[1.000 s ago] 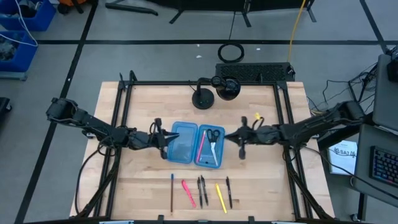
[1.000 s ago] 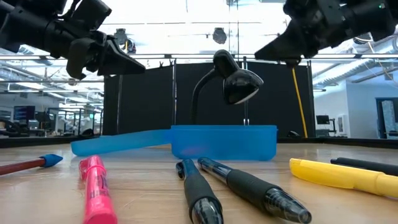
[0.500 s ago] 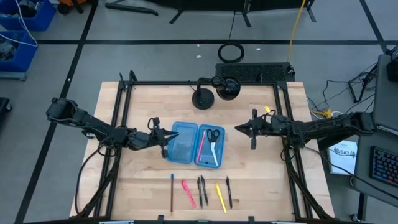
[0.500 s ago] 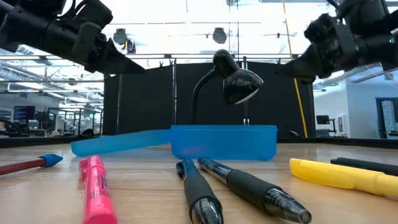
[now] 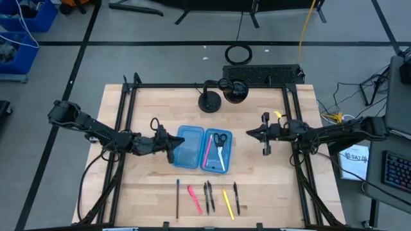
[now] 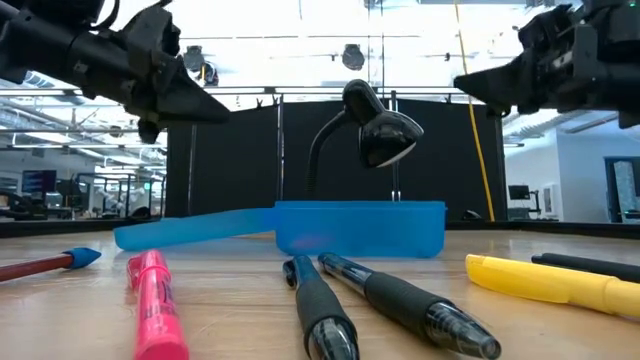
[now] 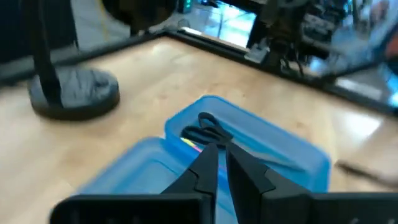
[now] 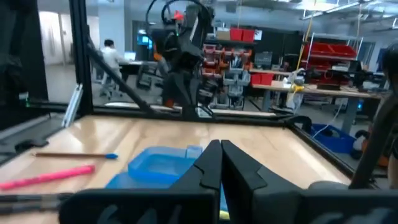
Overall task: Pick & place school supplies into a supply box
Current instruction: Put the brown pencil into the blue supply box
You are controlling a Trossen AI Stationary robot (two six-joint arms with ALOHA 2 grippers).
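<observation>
The supply box [image 5: 188, 148] lies open at mid-table, both translucent blue halves flat. Its right half [image 5: 217, 151] holds the black-handled scissors [image 5: 220, 138] and a pink pen [image 5: 207, 153]. A dark pencil [image 5: 178, 197], pink highlighter [image 5: 194, 199], two black pens [image 5: 209, 196], a yellow pen [image 5: 228, 203] and another black pen [image 5: 236, 197] lie in a row near the table's near edge. My left gripper [image 5: 172, 147] hovers shut and empty over the box's left half [image 7: 219, 163]. My right gripper [image 5: 250, 133] hangs shut and empty to the right of the box [image 8: 220, 160].
A black desk lamp stands on its base [image 5: 209, 101] beyond the box, with its head [image 5: 236, 92] beside it. Black frame rails [image 5: 122, 128] run along the table's left and right sides. Bare wood lies between the box and the row of pens.
My right gripper has drawn back from the box's right half toward the table's right edge, and it has stayed at about the same height. My left gripper has stayed over the box's left half and rolled well about its own axis.
</observation>
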